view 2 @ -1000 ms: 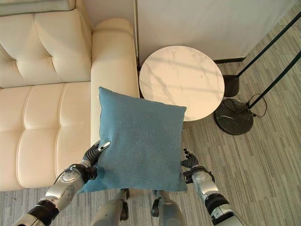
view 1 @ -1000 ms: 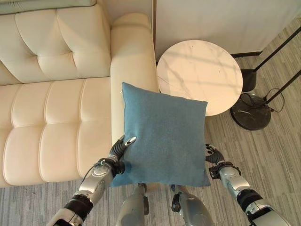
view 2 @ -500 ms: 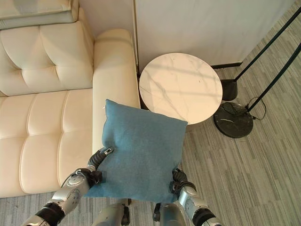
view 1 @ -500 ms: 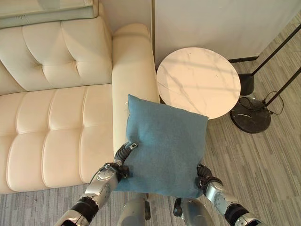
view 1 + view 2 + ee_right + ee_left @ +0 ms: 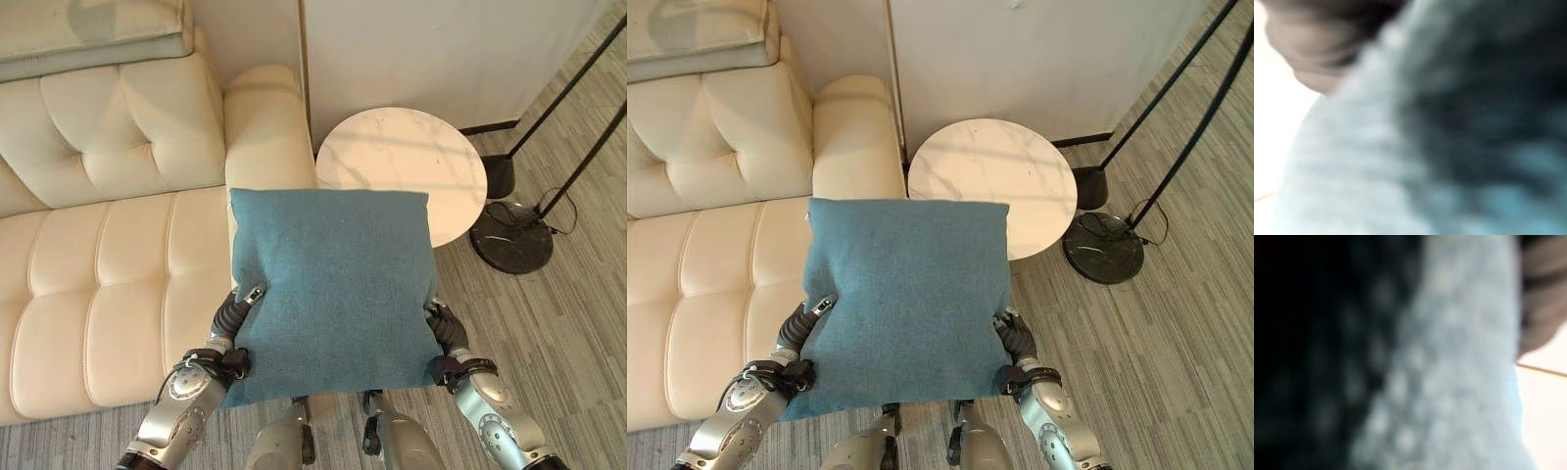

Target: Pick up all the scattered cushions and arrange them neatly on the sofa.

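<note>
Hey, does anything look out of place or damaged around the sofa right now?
Nothing looks damaged or spilled. The blue cushion is off the sofa, held up between the left hand and right hand, beside the armrest. The round table stands upright.

One blue cushion, one sofa, one round table.

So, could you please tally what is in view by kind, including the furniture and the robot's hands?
Blue cushions: 1, the blue cushion, held between both hands
Sofas: 1, the cream sofa
Round tables: 1, the round table
Black stands: 2, the black stands on the floor by the round table
Robot hands: 2, the left hand and the right hand
Total: 7
</note>
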Motion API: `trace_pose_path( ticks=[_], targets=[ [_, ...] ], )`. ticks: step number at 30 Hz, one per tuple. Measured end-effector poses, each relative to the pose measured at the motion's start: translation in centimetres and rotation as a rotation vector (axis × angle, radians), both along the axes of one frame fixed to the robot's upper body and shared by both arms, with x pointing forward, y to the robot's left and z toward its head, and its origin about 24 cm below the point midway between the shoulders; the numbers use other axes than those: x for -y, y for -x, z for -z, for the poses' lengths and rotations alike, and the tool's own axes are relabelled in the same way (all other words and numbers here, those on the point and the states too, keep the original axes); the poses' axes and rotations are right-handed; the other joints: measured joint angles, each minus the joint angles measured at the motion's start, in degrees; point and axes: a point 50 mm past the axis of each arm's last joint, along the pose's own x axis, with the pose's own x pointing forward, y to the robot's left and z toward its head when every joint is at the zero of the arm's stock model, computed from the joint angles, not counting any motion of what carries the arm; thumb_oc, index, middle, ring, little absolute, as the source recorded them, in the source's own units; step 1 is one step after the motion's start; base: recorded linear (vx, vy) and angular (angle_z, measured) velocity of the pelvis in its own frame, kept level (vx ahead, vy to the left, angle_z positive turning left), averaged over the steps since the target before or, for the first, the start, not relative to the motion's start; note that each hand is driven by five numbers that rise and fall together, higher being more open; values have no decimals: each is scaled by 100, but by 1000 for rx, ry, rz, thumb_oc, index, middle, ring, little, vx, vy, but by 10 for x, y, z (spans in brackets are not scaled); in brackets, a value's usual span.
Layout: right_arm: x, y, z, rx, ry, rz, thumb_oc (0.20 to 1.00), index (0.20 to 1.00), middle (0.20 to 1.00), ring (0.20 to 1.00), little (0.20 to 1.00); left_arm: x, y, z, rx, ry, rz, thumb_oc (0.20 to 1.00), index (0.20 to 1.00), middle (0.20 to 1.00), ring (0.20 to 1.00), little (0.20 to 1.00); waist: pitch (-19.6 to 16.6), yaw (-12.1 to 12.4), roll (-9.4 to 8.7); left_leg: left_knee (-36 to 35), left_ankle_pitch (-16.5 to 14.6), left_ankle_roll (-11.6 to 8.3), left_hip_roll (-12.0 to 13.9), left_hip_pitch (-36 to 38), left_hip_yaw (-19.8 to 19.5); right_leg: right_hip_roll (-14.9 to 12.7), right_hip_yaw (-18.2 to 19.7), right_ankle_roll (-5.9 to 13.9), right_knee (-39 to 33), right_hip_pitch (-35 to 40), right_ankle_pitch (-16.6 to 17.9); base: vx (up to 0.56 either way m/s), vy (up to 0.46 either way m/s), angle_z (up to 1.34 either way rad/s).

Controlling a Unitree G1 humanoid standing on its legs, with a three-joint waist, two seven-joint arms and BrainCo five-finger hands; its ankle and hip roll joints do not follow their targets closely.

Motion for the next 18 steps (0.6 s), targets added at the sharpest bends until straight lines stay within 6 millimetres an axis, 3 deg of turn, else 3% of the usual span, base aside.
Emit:
trace_pose_path(
  ticks=[2, 3, 4, 6, 7, 10, 13, 15, 18],
  targets=[
    [0, 1, -3, 16, -7, 2, 200, 200, 200, 200, 200, 2, 1, -6, 32, 5, 1, 200, 200, 200, 200, 200, 2, -4, -23, -11, -12, 52, 24, 10, -9, -14, 130, 95, 68, -14, -99, -40, -124, 5],
    [3, 0, -8, 31, 4, -2, 200, 200, 200, 200, 200, 3, 4, -7, 36, 26, -12, 200, 200, 200, 200, 200, 43, 4, 76, -30, 69, 166, 158, 19, 1, 57, 236, 112, 438, -94, -410, -70, -216, 22],
    [3, 4, -14, 51, 2, -19, 200, 200, 200, 200, 200, 3, 11, -10, 51, 49, -30, 200, 200, 200, 200, 200, 19, -33, 101, 9, 90, 145, 286, 76, -85, 85, 494, 138, 1317, -134, -991, -82, -208, 24],
    [-1, 10, -19, 71, -18, -37, 200, 200, 200, 200, 200, -2, 18, -10, 45, 44, -45, 200, 200, 200, 200, 200, -51, 50, -9, 12, 119, 99, 305, 168, -89, 43, 779, 224, 1645, 54, -1507, -205, -305, 17],
    [-6, 11, -28, 110, -30, -71, 200, 200, 200, 200, 200, -9, 24, -10, 42, 46, -82, 200, 200, 200, 200, 200, -120, 126, -86, 14, 207, -59, 333, 181, -114, 56, 823, 182, 1379, 235, -1701, -217, -284, 4],
    [-4, 13, -44, 178, -7, -137, 200, 200, 200, 200, 200, -15, 39, 1, 3, 70, -138, 200, 200, 200, 200, 200, -185, 212, 59, 76, 327, -167, 549, 115, -342, 396, 749, 43, 989, 527, -1470, -275, -329, 24],
    [-2, 16, -47, 188, 1, -155, 200, 200, 200, 200, 200, -12, 45, 7, -24, 89, -148, 200, 200, 200, 200, 200, -236, 180, 144, 230, 382, -251, 651, -21, -467, 507, 552, -43, 977, 573, -1492, -327, -277, 38],
    [4, 16, -46, 184, 22, -150, 200, 200, 200, 200, 200, -5, 48, 13, -49, 130, -158, 200, 200, 200, 200, 200, -256, 166, 330, 349, 520, -542, 782, -239, -728, 662, 179, -232, 1277, 465, -1633, -354, -199, 62],
    [5, 14, -46, 183, 34, -153, 200, 200, 200, 200, 200, -4, 47, 15, -54, 132, -163, 200, 200, 200, 200, 200, -222, 198, 406, 338, 645, -682, 839, -320, -820, 645, -5, -434, 1664, 266, -1869, -206, -87, 41]
  ],
)
